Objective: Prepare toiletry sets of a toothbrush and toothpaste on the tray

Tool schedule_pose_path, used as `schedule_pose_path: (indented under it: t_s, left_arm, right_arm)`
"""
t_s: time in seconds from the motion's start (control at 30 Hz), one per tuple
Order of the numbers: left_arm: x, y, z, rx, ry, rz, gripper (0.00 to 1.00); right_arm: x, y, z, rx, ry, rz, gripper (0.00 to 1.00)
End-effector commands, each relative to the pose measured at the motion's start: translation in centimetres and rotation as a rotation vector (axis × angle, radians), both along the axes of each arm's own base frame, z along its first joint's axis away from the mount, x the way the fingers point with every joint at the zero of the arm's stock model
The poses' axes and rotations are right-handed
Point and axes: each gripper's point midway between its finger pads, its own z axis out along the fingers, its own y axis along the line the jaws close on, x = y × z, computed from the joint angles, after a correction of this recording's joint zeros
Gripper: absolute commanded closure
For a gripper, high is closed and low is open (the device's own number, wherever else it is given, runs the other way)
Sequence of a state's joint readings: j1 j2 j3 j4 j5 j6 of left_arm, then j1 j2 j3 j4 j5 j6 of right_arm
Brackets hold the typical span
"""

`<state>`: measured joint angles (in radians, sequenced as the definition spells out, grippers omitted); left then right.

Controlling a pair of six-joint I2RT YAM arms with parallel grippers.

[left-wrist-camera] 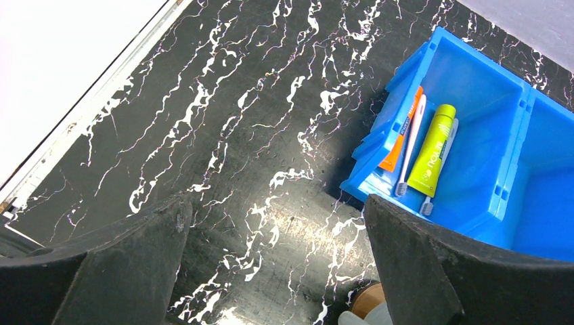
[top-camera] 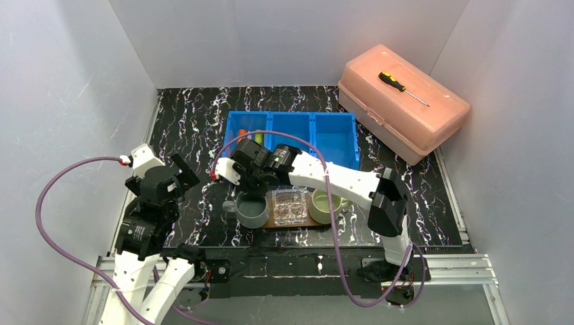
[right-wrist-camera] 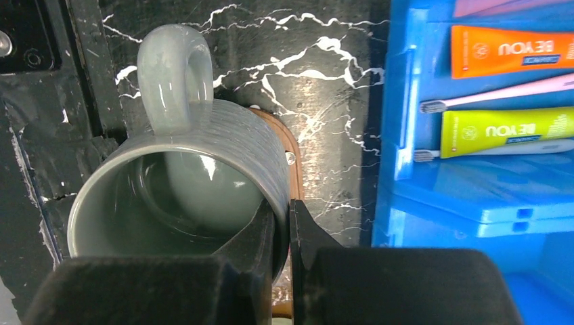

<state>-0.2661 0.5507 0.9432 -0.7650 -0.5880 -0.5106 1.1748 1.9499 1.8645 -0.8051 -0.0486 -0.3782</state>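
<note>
My right gripper (right-wrist-camera: 284, 217) is shut on the wall of the grey mug (right-wrist-camera: 189, 169), one finger inside the rim and one outside. The mug (top-camera: 252, 211) is upright over the left end of the brown tray (right-wrist-camera: 292, 162); I cannot tell whether it rests on it. A pale green mug (top-camera: 325, 206) stands at the tray's right end. The orange tube (right-wrist-camera: 514, 51), green tube (right-wrist-camera: 508, 132) and two thin toothbrushes (right-wrist-camera: 494, 91) lie in the blue bin's (top-camera: 291, 135) left compartment. My left gripper (left-wrist-camera: 274, 237) hangs open over bare table left of the bin.
A small clear plastic holder (top-camera: 290, 206) sits on the tray (top-camera: 274, 225) between the mugs. A pink toolbox (top-camera: 403, 101) with a screwdriver (top-camera: 403, 88) on its lid stands at the back right. White walls close in the black marbled table.
</note>
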Motion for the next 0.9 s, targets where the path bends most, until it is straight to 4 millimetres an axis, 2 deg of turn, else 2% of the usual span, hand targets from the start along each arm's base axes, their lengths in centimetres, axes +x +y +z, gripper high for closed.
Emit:
schedule_pose_path:
  t_s: [0.0,0.3,0.87]
  left_arm:
    - [-0.1,0.4,0.2,0.004,-0.003,0.028,0.02]
    - [0.0,0.3,0.1,0.003,0.001,0.022,0.02]
    - [0.1,0.1,0.0,0.004,0.006,0.011,0.02]
  right_arm:
    - [0.0,1.8,3.9,0.161,-0.056,0.023,0.99]
    - [-0.3,1.7,1.8,0.14,-0.054,0.013,0.99]
    - [0.5,1.2,0.7,0.096,-0.09,0.007,0.99]
